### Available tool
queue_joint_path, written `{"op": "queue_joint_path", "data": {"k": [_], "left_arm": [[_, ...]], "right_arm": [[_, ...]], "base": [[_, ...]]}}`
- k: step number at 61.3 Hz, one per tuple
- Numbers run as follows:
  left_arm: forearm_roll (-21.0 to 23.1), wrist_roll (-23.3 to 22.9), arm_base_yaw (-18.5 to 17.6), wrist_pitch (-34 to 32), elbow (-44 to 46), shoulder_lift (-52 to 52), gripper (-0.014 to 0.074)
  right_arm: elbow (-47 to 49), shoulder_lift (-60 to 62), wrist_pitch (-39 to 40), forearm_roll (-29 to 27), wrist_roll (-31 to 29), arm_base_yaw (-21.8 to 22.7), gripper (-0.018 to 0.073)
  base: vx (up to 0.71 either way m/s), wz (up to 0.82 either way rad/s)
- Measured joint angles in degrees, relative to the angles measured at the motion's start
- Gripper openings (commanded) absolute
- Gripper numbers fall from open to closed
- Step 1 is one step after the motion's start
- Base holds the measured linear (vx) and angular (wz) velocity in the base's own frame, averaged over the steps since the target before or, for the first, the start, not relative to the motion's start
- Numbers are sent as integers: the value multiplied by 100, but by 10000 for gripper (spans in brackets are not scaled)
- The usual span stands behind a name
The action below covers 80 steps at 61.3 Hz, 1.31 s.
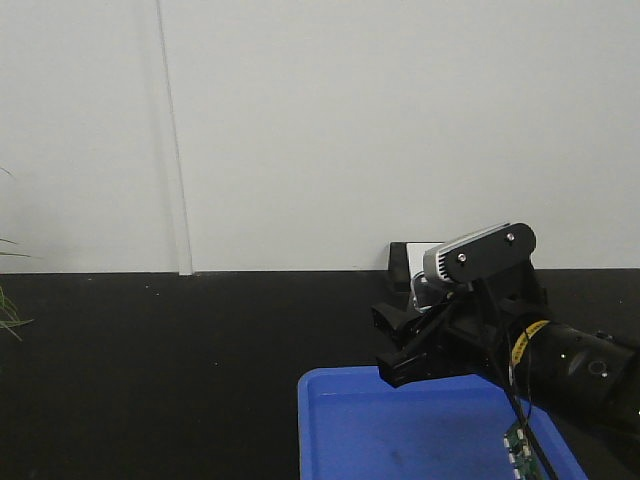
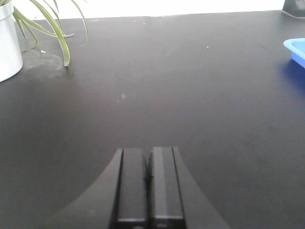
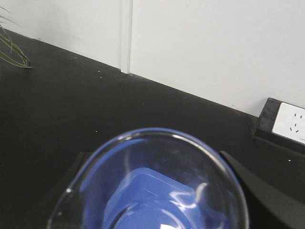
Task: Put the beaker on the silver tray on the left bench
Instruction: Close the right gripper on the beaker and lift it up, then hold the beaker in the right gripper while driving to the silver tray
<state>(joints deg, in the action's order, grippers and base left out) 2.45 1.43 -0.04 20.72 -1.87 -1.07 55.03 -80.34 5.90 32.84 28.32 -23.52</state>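
Seen from above in the right wrist view, the clear glass beaker (image 3: pixel 157 186) fills the lower frame, its round rim between my right gripper's black fingers (image 3: pixel 248 179). My right gripper (image 3: pixel 155 200) is shut on the beaker. It hangs over a corner of a blue tray, which shows through the glass. From the front, the right gripper (image 1: pixel 392 345) hovers at the blue tray's far edge. My left gripper (image 2: pixel 148 152) is shut and empty, low over the black worktop (image 2: pixel 157 81). The silver tray is out of view.
A bright blue plastic tray (image 1: pixel 400 430) sits on the black bench at the front right, and its corner (image 2: pixel 296 47) shows in the left wrist view. A white pot with a green plant (image 2: pixel 8 43) stands at the left. A wall socket box (image 3: pixel 288 121) sits against the white wall.
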Motion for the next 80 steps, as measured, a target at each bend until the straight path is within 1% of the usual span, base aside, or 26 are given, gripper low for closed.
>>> {"op": "queue_joint_path", "data": {"k": [52,80], "left_arm": [[0,0,0,0,0,0,1],[0,0,0,0,0,0,1]], "right_arm": [[0,0,-19,0,0,0,-14],[0,0,-37,0,0,0,-14]], "base": [[-1,0],[-15,1]]}}
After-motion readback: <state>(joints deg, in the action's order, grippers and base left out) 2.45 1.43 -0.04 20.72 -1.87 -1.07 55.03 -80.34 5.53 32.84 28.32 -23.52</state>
